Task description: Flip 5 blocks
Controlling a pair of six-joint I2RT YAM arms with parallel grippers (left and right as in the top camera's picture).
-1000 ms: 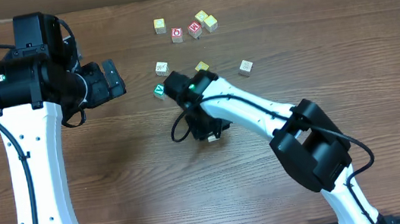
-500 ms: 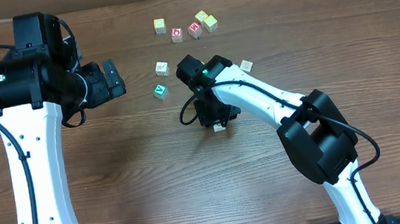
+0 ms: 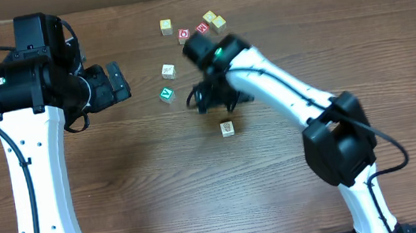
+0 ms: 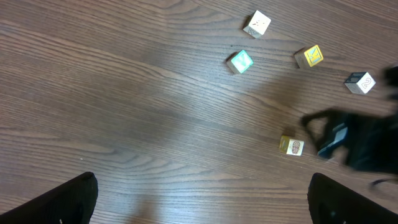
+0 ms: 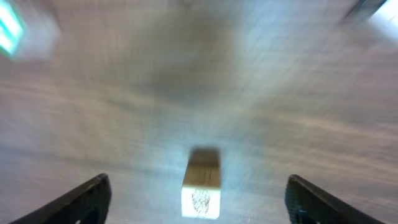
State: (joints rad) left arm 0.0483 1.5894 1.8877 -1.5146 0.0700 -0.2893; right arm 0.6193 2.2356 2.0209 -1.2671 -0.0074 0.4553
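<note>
Though close, block [image 5: 201, 185] w/ illegible print

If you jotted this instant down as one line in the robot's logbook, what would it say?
right gripper: open, above block | block: lying free on table | left gripper: open, empty, aside

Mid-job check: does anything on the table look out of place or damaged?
Nothing damaged or spilled. One block sits alone toward the middle of the table, apart from the loose scatter of other blocks nearer the far edge. It rests flat.
</note>
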